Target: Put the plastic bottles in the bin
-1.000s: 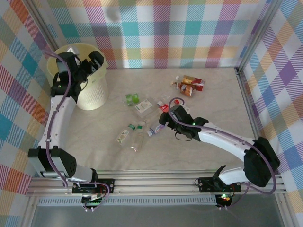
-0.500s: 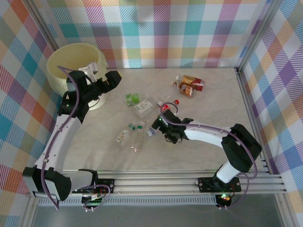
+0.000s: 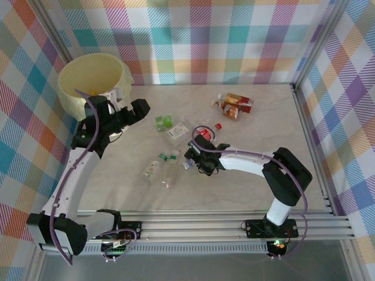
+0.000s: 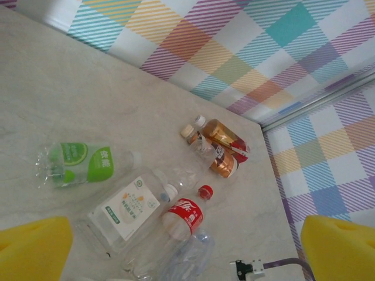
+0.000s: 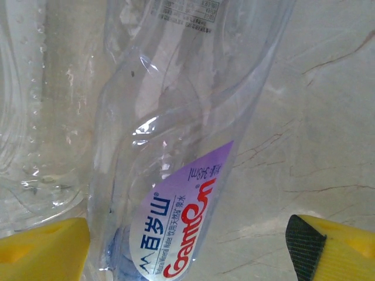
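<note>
The pale-yellow bin (image 3: 91,76) stands at the far left corner. Plastic bottles lie scattered mid-table: a green-labelled one (image 3: 163,122) (image 4: 76,164), a flat white-labelled one (image 3: 177,132) (image 4: 126,208), a red-labelled one (image 3: 205,132) (image 4: 186,212), an orange pair (image 3: 234,106) (image 4: 220,149), and two clear ones (image 3: 163,167). My left gripper (image 3: 138,109) (image 4: 185,234) hangs open and empty in the air just right of the bin. My right gripper (image 3: 192,159) (image 5: 187,246) is low on the table, open, straddling a clear purple-labelled bottle (image 5: 176,193). A gap remains at its right finger (image 5: 328,246).
Plaid walls close in the table on the left, back and right. A metal rail (image 3: 222,225) runs along the near edge. Bare tabletop (image 3: 275,146) lies right of the bottle cluster.
My left arm swung away from over the bin toward the table's middle. My right gripper slid left and down onto the purple-labelled bottle, and its jaws narrowed a little.
</note>
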Robot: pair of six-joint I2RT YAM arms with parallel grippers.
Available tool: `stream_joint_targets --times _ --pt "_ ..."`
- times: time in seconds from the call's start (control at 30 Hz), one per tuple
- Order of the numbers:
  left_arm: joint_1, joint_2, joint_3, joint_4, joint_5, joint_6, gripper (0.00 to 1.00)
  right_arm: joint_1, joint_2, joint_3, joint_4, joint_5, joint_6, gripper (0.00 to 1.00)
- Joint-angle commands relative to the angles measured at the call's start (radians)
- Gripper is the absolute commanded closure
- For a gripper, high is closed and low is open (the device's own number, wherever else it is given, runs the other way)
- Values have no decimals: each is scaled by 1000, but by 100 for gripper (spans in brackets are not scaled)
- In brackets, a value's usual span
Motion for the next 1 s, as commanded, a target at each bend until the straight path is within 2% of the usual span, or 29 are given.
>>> stream_joint_targets --times 0.0,0.13,0.43,0.57,0.77,0.97 --pt "-2 -17 -17 3 -14 18 0 6 -39 -58 -109 40 -8 14" --pt "-2 -10 -22 19 -9 -1 0 6 -29 -69 -106 37 -17 14" --pt "-2 -3 -31 22 -14 -21 0 5 108 20 -68 33 -146 15" --pt "-2 -2 -32 6 -11 -20 0 5 99 -1 -67 60 -167 22" --pt "-2 -3 -42 15 -10 -32 0 6 34 -61 -31 92 -226 37" --pt "-5 3 -43 23 42 -46 0 5 -74 -133 20 102 -343 50"
